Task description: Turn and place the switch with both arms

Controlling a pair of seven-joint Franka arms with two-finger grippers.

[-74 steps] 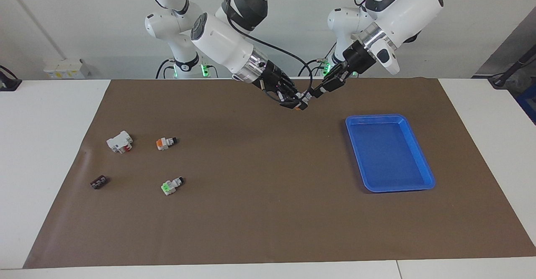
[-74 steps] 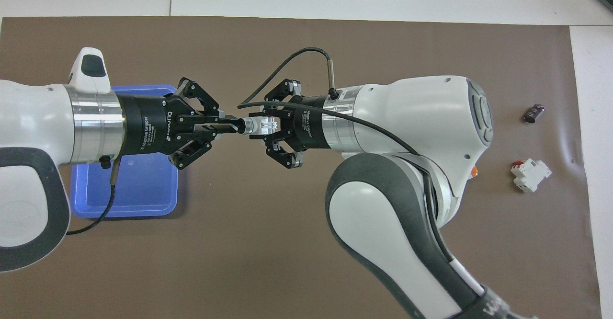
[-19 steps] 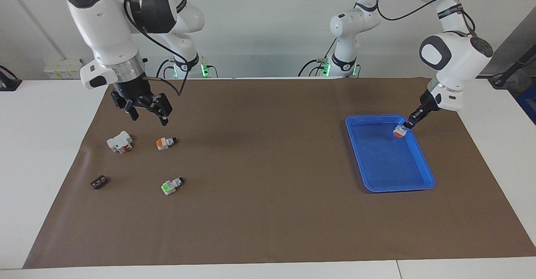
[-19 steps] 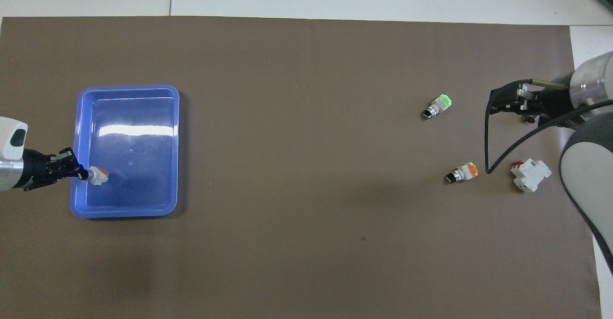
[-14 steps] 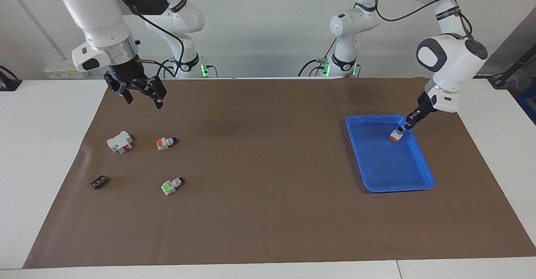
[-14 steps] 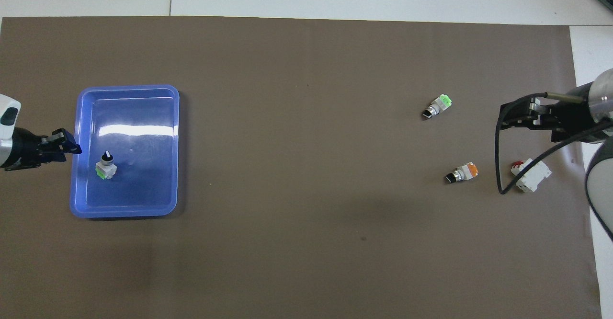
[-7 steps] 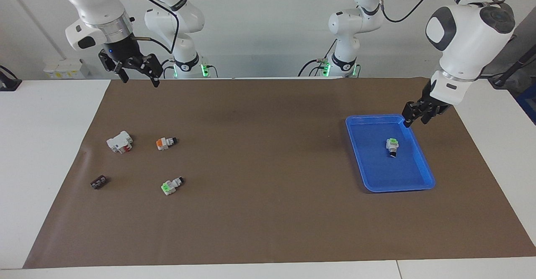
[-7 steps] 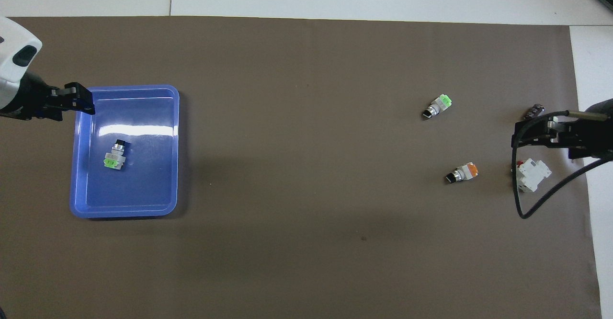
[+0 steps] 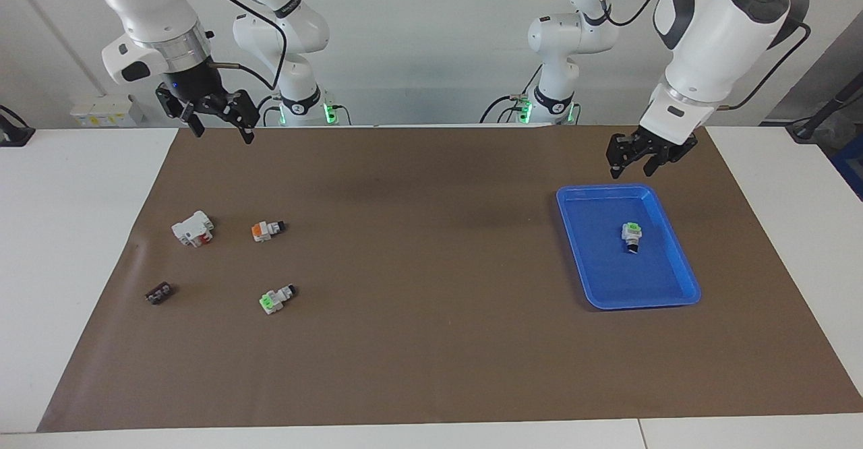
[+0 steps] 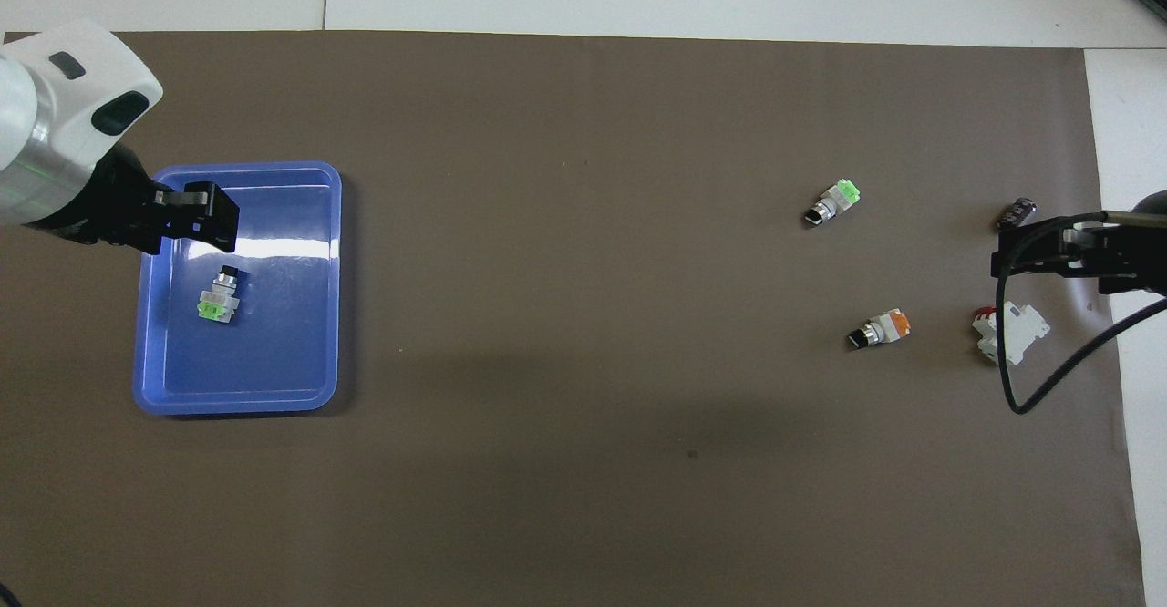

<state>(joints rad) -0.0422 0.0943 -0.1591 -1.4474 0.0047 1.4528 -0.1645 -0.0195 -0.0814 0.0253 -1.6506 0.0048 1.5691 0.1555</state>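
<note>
Since half a second ago the small white plastic switch [image 9: 632, 234] with a green face and a dark knob tip has stayed put, lying on its side on the floor of the blue rectangular plastic tray [image 9: 681, 263], while the left gripper [image 9: 636, 162] still hangs above the tray's corner. Seen from overhead, the switch [image 10: 218, 296] sits a little toward nine o'clock of the tray's middle, its knob pointing to twelve o'clock and its green face toward six. The left gripper's jaws stand apart and hold nothing; in the overhead view the gripper [image 10: 196, 217] covers the tray's ten o'clock corner. Toward the right arm's end of the table the right gripper [image 9: 217, 125] hangs in the air near the mat's edge at that end, its jaws spread wide and empty. On the mat in the overhead view, toward three o'clock, lie a second white switch with a green end [image 10: 833, 203], a third white switch with an orange end [image 10: 879, 328], a larger white block with red marks [image 10: 1010, 333] and a small flat dark piece [image 10: 1015, 212], all apart from one another.
</note>
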